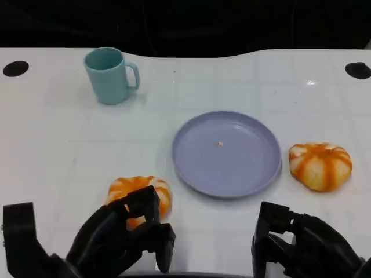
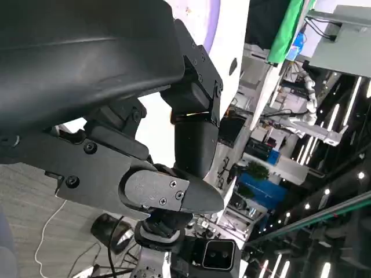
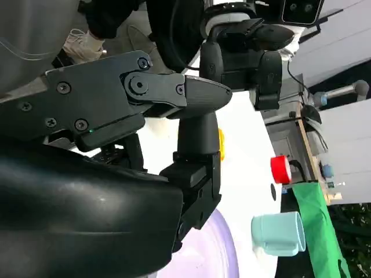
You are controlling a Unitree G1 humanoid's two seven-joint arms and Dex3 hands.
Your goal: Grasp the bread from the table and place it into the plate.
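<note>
Two orange-and-white striped breads lie on the white table. One bread [image 1: 320,165] sits just right of the empty purple plate [image 1: 226,153]. The other bread [image 1: 139,191] lies left of the plate's near edge, partly hidden by my left hand [image 1: 124,237]. That hand's fingers are spread in front of and over this bread, with no grip visible. A thin orange sliver of the bread [image 2: 181,116] shows behind one finger's joint in the left wrist view. My right hand [image 1: 301,246] hangs near the table's front edge, below the right bread, holding nothing.
A teal mug [image 1: 110,75] stands at the back left, also seen as the mug [image 3: 278,233] in the right wrist view beside the plate's rim [image 3: 217,249]. Two black holes [image 1: 15,68] mark the table's far corners.
</note>
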